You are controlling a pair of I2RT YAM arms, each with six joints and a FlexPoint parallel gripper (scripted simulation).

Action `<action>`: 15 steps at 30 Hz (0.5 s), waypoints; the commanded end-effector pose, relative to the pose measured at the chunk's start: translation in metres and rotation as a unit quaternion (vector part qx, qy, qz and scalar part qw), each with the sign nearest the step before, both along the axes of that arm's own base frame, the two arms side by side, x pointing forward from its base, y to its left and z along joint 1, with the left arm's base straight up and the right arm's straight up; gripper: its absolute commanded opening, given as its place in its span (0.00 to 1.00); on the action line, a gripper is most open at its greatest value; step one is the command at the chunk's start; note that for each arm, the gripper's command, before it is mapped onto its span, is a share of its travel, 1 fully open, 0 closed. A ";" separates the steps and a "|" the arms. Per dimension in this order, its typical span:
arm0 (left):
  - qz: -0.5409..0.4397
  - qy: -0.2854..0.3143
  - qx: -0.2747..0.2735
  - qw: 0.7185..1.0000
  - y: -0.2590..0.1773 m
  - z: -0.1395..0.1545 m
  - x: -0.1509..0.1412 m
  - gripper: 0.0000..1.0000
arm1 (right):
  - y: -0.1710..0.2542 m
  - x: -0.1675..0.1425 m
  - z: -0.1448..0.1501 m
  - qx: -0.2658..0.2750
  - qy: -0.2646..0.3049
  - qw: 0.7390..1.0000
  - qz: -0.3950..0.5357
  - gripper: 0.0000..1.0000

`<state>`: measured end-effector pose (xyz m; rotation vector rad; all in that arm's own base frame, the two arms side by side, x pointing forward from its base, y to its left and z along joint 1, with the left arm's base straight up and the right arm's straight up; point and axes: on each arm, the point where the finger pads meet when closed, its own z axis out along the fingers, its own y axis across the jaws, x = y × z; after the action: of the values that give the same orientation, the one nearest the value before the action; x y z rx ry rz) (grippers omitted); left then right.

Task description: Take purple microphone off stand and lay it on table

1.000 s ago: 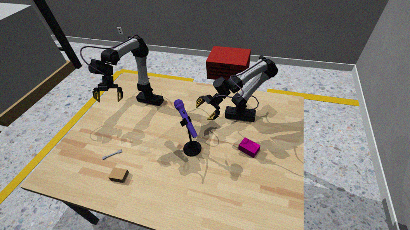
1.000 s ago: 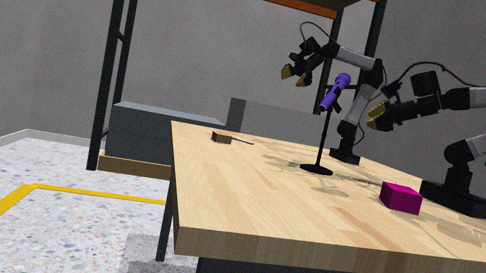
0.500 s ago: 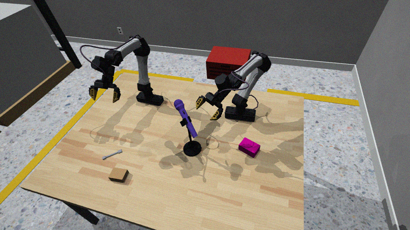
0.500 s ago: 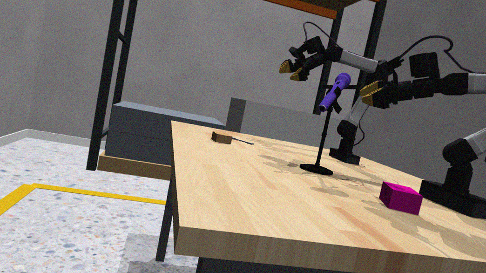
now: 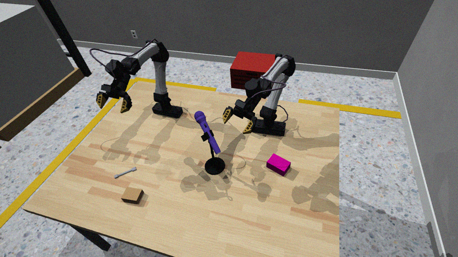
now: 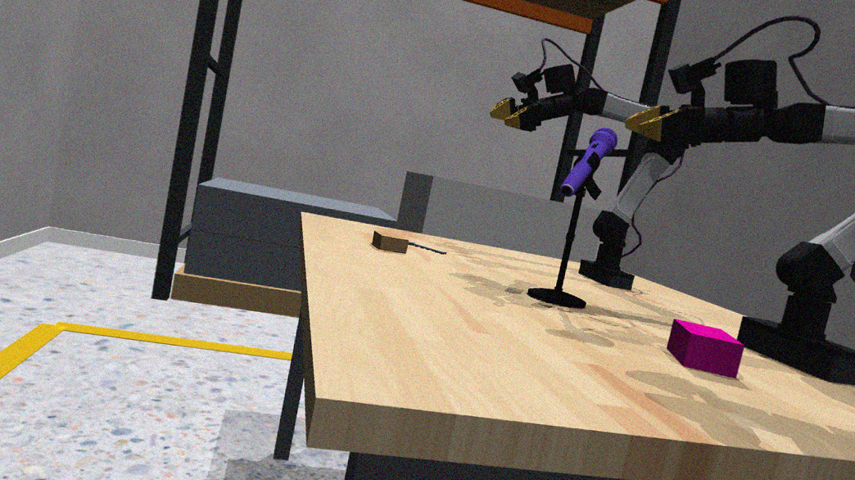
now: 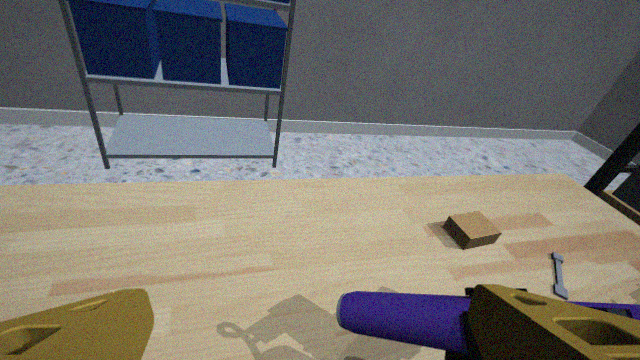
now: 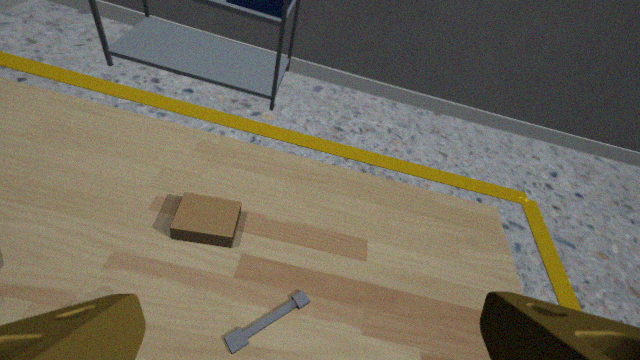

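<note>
The purple microphone [image 5: 214,145] [image 6: 576,174] [image 7: 400,314] sits tilted in the clip of its black stand, head up, tail pointing down. The stand [image 5: 215,166] [image 6: 565,256] is upright on the table. My left gripper [image 5: 235,125] [image 6: 638,126] [image 7: 311,301] is open and empty, up beside the microphone on the arms' side. In the left wrist view the microphone's tail shows between the fingertips, and one finger covers part of its body. My right gripper [image 5: 111,109] [image 6: 501,117] [image 8: 313,307] is open and empty, high above the table and farther from the microphone.
A magenta block [image 5: 278,163] [image 6: 704,351] lies on the left arm's side of the stand. A brown block [image 5: 132,194] [image 6: 390,242] [image 7: 472,230] [image 8: 206,217] and a grey wrench [image 5: 125,172] [image 7: 559,276] [image 8: 267,317] lie toward the other side, apart from each other.
</note>
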<state>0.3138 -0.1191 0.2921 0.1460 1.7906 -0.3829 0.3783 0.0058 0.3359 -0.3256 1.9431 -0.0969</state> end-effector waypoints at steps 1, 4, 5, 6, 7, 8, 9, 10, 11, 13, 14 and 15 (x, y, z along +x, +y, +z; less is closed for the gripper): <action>0.015 -0.046 0.007 0.999 0.012 0.036 0.015 1.00 | -0.003 0.004 0.034 0.026 -0.077 0.996 -0.029 1.00; 0.035 -0.062 0.016 0.997 0.026 0.050 0.025 1.00 | -0.005 0.004 0.043 0.042 -0.102 0.993 -0.040 1.00; 0.042 -0.067 0.019 0.997 0.031 0.055 0.028 1.00 | -0.006 0.004 0.046 0.047 -0.110 0.992 -0.044 1.00; 0.049 -0.072 0.022 0.996 0.036 0.059 0.031 1.00 | -0.006 0.003 0.048 0.053 -0.117 0.991 -0.047 1.00; 0.049 -0.072 0.022 0.996 0.036 0.059 0.031 1.00 | -0.006 0.003 0.048 0.053 -0.117 0.991 -0.047 1.00; 0.049 -0.072 0.022 0.996 0.036 0.059 0.031 1.00 | -0.006 0.003 0.048 0.053 -0.117 0.991 -0.047 1.00; 0.056 -0.075 0.026 0.995 0.041 0.063 0.034 1.00 | -0.006 0.004 0.057 0.058 -0.131 0.988 -0.050 1.00; 0.062 -0.079 0.027 0.995 0.045 0.067 0.036 1.00 | -0.005 0.003 0.052 0.062 -0.131 0.988 -0.050 1.00; 0.069 -0.084 0.030 0.994 0.050 0.071 0.039 1.00 | -0.006 0.003 0.055 0.067 -0.139 0.987 -0.053 1.00; 0.086 -0.096 0.037 0.991 0.062 0.082 0.044 1.00 | -0.005 0.002 0.060 0.080 -0.155 0.983 -0.057 1.00; 0.093 -0.101 0.041 0.990 0.067 0.087 0.046 1.00 | -0.005 0.001 0.064 0.086 -0.164 0.981 -0.059 1.00; 0.100 -0.106 0.045 0.988 0.073 0.091 0.048 1.00 | -0.006 0.000 0.067 0.092 -0.172 0.979 -0.061 1.00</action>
<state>0.3550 -0.0577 0.3521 0.0600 1.6713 -0.1803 0.3816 0.0010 0.3716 -0.1315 1.7447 -0.0616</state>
